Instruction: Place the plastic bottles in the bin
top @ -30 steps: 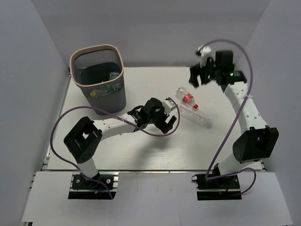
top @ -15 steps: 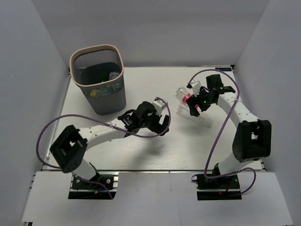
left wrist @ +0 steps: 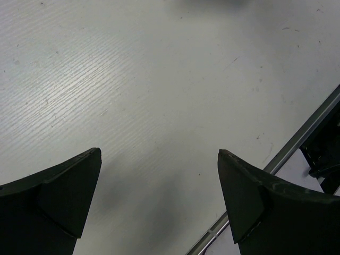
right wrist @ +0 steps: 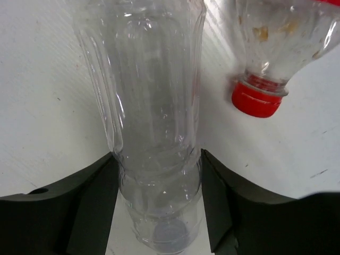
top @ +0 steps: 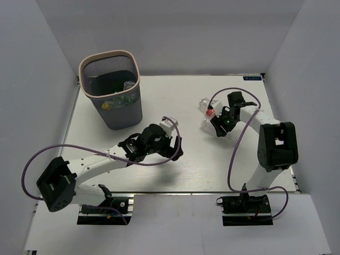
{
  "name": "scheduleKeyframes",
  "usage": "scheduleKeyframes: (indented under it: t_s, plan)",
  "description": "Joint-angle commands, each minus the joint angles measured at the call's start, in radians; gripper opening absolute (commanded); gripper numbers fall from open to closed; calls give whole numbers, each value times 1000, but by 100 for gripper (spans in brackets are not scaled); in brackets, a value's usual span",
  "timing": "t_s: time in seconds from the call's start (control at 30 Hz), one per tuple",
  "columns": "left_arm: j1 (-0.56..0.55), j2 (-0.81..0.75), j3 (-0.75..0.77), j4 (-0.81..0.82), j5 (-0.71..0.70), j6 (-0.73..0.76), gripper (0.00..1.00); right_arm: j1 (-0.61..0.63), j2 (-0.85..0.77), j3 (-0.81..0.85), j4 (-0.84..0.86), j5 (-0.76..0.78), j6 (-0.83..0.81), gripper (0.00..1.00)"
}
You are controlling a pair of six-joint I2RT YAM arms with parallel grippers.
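Top view, upper left: dark grey mesh bin, beige rim, upright on the white table. Several bottles visible inside, count not readable. Centre, slightly low: left gripper well above bare tabletop, arm stretched out from the lower left corner, purple cable looped along it. Left wrist view agrees: fingers spread wide, nothing between them, only white tabletop underneath, metal edge rail cutting across the lower right corner. Right of centre in top view: right gripper down at table level, on the two bottles not in the bin, well apart from the bin, its arm folded back toward the lower right. Right wrist view: clear bottle lying on the table, running up the middle of the frame, label-free, ribbed near the lower end. Fingertips of the right gripper pressed against both its sides near that lower end: clamped on it, bottle flat on the table. Upper right of that view: red-capped bottle, clear, yellowish residue inside, cap pointing down and left, also lying on the table, just beside the clear bottle. Can't tell whether the two touch.
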Motion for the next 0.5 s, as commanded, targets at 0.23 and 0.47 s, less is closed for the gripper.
scheduleKeyframes:
  t_s: [0.23, 0.47]
  plan:
    - [-10, -189, -136, -11, -61, -45, 100, 7, -109, 74, -316, -351, -204, 21]
    - [-10, -285, -229, -11, -80, -78, 100, 94, -163, 485, -116, -755, 155, 20]
